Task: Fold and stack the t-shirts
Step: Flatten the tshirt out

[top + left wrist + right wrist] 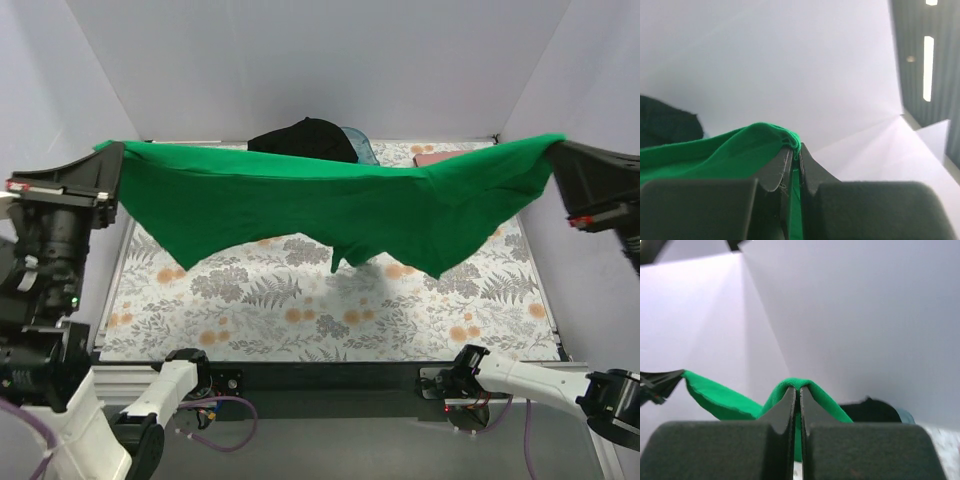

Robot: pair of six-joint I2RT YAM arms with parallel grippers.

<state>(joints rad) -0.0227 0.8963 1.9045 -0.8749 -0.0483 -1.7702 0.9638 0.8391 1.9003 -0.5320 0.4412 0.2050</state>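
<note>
White enclosure walls close off the back and both sides of the workspace. Floral table cover spans the whole deck, with orange blossoms and grey ferns on a pale ground.

Green t-shirt: held in the air above the cover and stretched across nearly the full width between the two arms. Top edge sags slightly toward the middle. Lower edge hangs in uneven points, deepest right of centre. No part touches the cover, and its shadow falls on the pattern beneath.

Black t-shirt: bunched heap at the far centre of the table, behind the green one's top edge.

Blue tub: only a sliver of rim shows, just right of the black heap.

Pink t-shirt: flat patch at the far right of the table, partly hidden by the green fabric.

Left gripper: raised at the left wall. Left wrist view shows the jaws pressed together with a fold of green cloth pinched at the tips.

Right gripper: raised at the right wall. Right wrist view shows the jaws closed on a small hump of green cloth at the tips.
</note>
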